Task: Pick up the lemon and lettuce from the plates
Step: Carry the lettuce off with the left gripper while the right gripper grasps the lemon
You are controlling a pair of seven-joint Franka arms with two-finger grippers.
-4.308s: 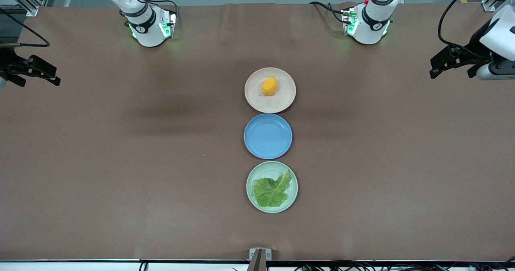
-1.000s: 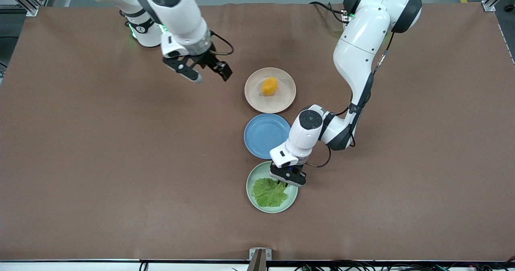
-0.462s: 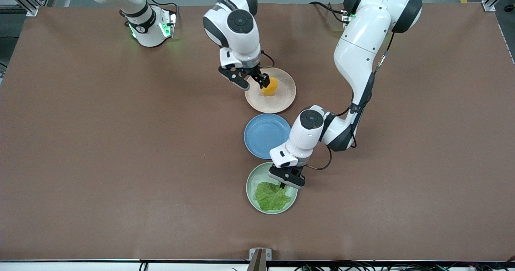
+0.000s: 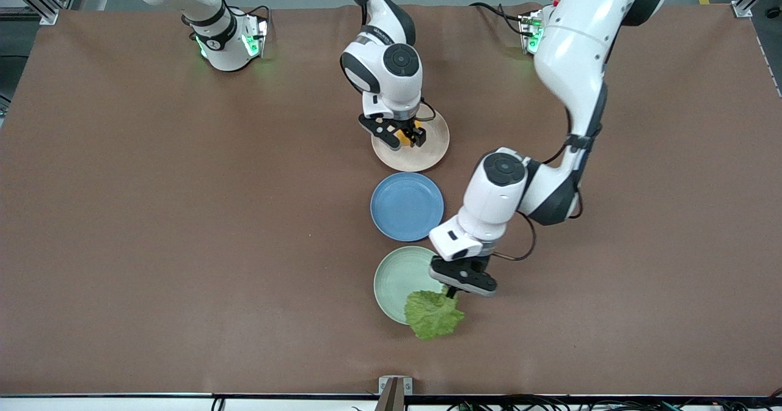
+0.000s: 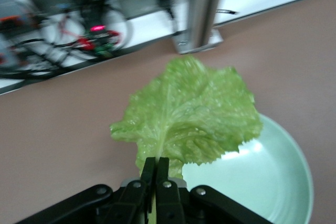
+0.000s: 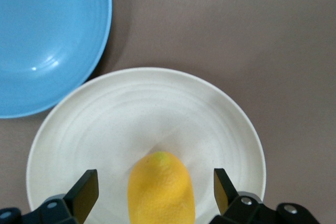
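My left gripper (image 4: 453,293) is shut on the stem of the lettuce (image 4: 433,315), a crinkled green leaf that hangs over the near rim of the mint green plate (image 4: 394,280). In the left wrist view the leaf (image 5: 189,114) spreads out from my shut gripper (image 5: 155,167) above the plate (image 5: 278,182). My right gripper (image 4: 403,137) is open over the beige-pink plate (image 4: 431,148), its fingers on either side of the orange-yellow lemon (image 6: 161,187), which lies on the plate (image 6: 94,129). In the front view the lemon (image 4: 403,134) is mostly hidden by the gripper.
An empty blue plate (image 4: 406,206) lies between the two plates; it also shows in the right wrist view (image 6: 47,35). The brown table (image 4: 183,246) spreads toward both ends. A metal post (image 5: 205,9) stands at the table's near edge.
My left gripper has lifted the lettuce off the mint plate's middle toward its near rim. My right gripper has come down from the table's end to straddle the lemon.
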